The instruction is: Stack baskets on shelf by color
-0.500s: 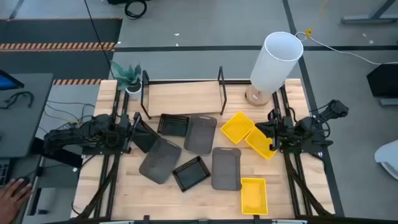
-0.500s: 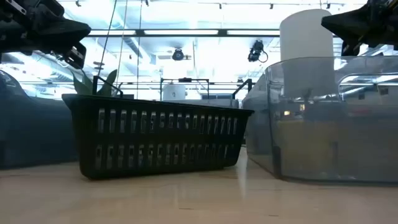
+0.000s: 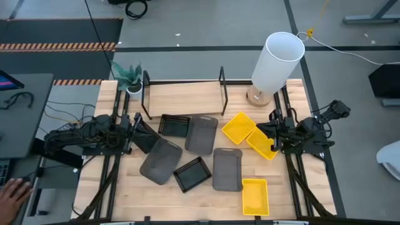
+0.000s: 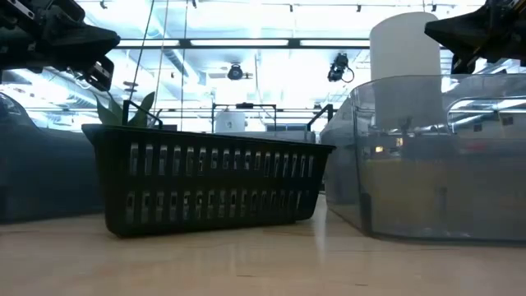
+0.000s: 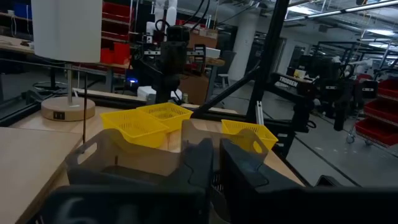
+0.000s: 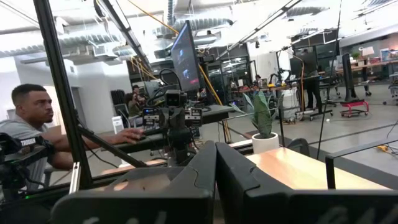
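Note:
Nine baskets lie scattered on the wooden table in front of the shelf (image 3: 184, 98), whose board is bare. Three are black and slatted (image 3: 174, 125) (image 3: 192, 173). Three are grey (image 3: 201, 134) (image 3: 160, 160) (image 3: 227, 169). Three are yellow (image 3: 240, 127) (image 3: 261, 144) (image 3: 255, 195). My left gripper (image 3: 142, 132) hovers shut at the table's left, beside the far black basket. My right gripper (image 3: 265, 132) hovers shut at the right, over the two far yellow baskets. The low view shows both grippers (image 4: 111, 39) (image 4: 433, 31) raised well above the table.
A tall white cylinder lamp (image 3: 276, 62) stands at the far right corner, and a small potted plant (image 3: 130, 78) at the shelf's left end. A person's hand (image 3: 12, 194) rests off the table's near left. The near left of the table is bare wood.

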### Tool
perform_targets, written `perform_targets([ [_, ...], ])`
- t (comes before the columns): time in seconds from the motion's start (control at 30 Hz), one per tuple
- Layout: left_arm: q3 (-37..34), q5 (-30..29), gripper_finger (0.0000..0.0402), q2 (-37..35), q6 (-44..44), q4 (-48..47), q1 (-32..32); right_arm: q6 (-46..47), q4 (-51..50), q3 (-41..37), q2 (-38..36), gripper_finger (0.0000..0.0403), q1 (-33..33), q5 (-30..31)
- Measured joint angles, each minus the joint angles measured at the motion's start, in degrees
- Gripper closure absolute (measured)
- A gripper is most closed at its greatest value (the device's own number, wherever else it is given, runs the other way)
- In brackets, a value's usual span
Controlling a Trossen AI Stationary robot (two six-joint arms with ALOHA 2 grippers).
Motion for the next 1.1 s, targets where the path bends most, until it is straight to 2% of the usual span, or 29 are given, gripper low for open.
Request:
perform_targets([
  [0.5,0.0,0.0,0.0363,0.0,0.0,0.0,0.0,0.0,0.0,0.0,0.0,0.0387,0.0,0.0],
  [0.83,0.0,0.0,0.0374,0.0,0.0,0.0,0.0,0.0,0.0,0.0,0.0,0.0387,0.0,0.0],
  [1.1,0.0,0.0,0.0364,0.0,0.0,0.0,0.0,0.0,0.0,0.0,0.0,0.0387,0.0,0.0],
])
